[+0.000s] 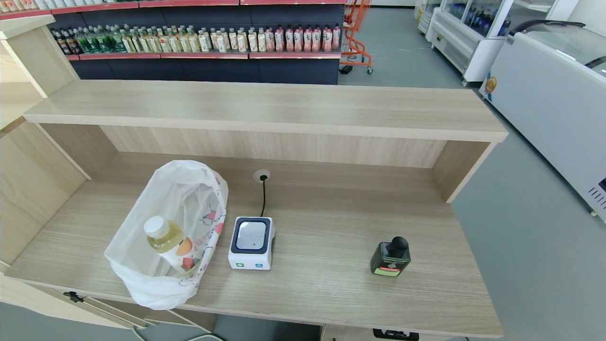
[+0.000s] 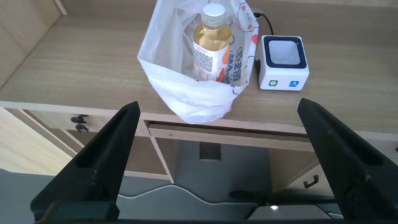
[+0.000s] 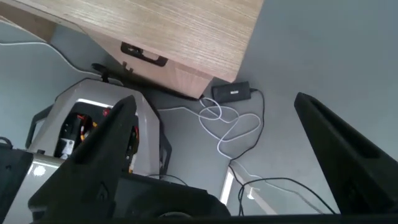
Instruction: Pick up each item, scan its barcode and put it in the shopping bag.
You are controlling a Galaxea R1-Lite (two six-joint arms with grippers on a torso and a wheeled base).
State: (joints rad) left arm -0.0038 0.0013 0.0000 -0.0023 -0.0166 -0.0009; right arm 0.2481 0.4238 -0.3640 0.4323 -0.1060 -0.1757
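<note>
A white plastic shopping bag [image 1: 163, 237] stands open on the left of the wooden counter [image 1: 331, 279], with a yellow drink bottle [image 1: 168, 242] upright inside it. The bag [image 2: 186, 87] and bottle [image 2: 211, 40] also show in the left wrist view. Beside the bag sits a white barcode scanner [image 1: 251, 242] [image 2: 284, 61] with its window facing up. A small black bottle [image 1: 391, 257] stands alone on the right of the counter. My left gripper [image 2: 224, 162] hangs open higher than the counter's front edge, short of the bag. My right gripper [image 3: 217, 162] is open too, raised beside the counter's right corner, over the floor.
A raised wooden shelf [image 1: 265, 109] runs along the back of the counter, with side walls at both ends. The scanner's black cable [image 1: 263, 196] leads back to a grommet. A power brick and white cables [image 3: 233, 109] lie on the floor. Store shelves and freezers stand beyond.
</note>
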